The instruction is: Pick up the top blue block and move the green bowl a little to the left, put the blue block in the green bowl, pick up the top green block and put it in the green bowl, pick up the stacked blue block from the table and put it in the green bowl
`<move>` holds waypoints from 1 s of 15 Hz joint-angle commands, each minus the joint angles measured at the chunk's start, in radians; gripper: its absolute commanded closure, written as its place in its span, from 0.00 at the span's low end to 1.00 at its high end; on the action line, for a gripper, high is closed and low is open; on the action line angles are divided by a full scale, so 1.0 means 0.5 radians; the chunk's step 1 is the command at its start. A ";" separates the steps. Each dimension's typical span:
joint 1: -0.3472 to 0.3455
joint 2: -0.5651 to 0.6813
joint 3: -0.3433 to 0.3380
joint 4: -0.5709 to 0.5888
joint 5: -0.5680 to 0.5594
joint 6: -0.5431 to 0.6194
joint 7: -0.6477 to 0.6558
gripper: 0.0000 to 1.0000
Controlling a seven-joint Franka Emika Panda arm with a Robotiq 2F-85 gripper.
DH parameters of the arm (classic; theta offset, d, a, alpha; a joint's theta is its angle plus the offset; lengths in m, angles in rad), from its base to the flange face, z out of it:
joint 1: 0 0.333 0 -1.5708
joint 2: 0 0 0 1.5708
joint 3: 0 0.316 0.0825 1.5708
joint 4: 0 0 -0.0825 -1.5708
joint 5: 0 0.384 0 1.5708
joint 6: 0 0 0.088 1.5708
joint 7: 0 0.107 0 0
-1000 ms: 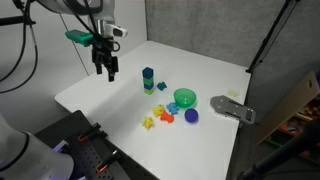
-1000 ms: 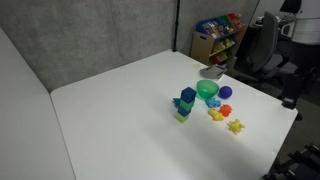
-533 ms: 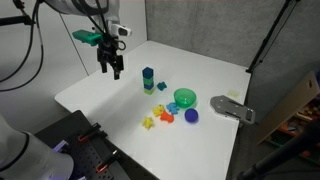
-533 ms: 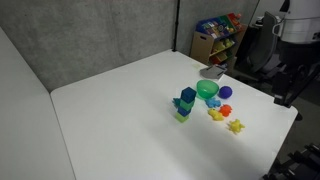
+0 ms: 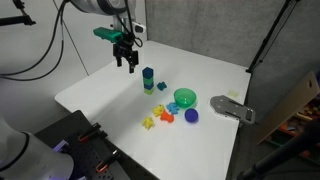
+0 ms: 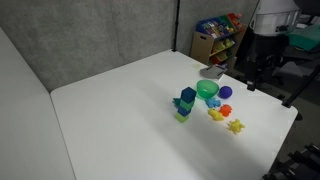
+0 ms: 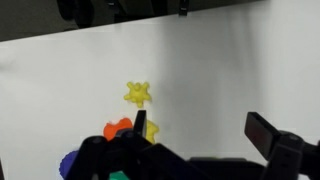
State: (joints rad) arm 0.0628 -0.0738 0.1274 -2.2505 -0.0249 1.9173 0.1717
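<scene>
A short stack of blue and green blocks [image 5: 148,81] stands mid-table with a blue block [image 5: 148,72] on top; the stack [image 6: 185,103] shows in both exterior views. The green bowl [image 5: 185,98] sits close beside it, upright, also visible as the green bowl [image 6: 207,90]. My gripper [image 5: 128,63] hangs open and empty in the air, just off the stack on the side away from the bowl. In the wrist view the gripper [image 7: 200,130] has its two dark fingers wide apart over white table with toys on it; a sliver of green shows at the bottom edge.
A blue ball [image 5: 191,116] lies near the bowl. Small yellow and orange toy pieces [image 5: 160,116] are scattered in front of the stack, with a yellow star toy [image 7: 138,93]. A grey flat object [image 5: 232,108] lies beyond the bowl. The white table [image 5: 110,95] ends near the arm.
The arm has carried the open gripper sideways across the table toward the block stack. The blocks, bowl and toys have not moved.
</scene>
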 commanded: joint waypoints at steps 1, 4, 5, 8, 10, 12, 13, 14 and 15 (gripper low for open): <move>0.018 0.228 -0.023 0.234 -0.022 0.059 0.038 0.00; 0.043 0.388 -0.022 0.365 -0.046 0.175 0.051 0.00; 0.056 0.442 -0.021 0.409 -0.074 0.227 0.068 0.00; 0.097 0.586 -0.032 0.543 -0.159 0.360 0.076 0.00; 0.125 0.688 -0.038 0.648 -0.195 0.423 0.076 0.00; 0.150 0.791 -0.045 0.744 -0.212 0.486 0.067 0.00; 0.162 0.848 -0.049 0.794 -0.218 0.511 0.061 0.00; 0.170 0.899 -0.049 0.837 -0.205 0.529 0.046 0.00; 0.183 0.955 -0.053 0.879 -0.201 0.554 0.045 0.00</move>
State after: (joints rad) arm 0.1300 0.3175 0.1170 -1.9026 -0.1114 2.1798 0.1872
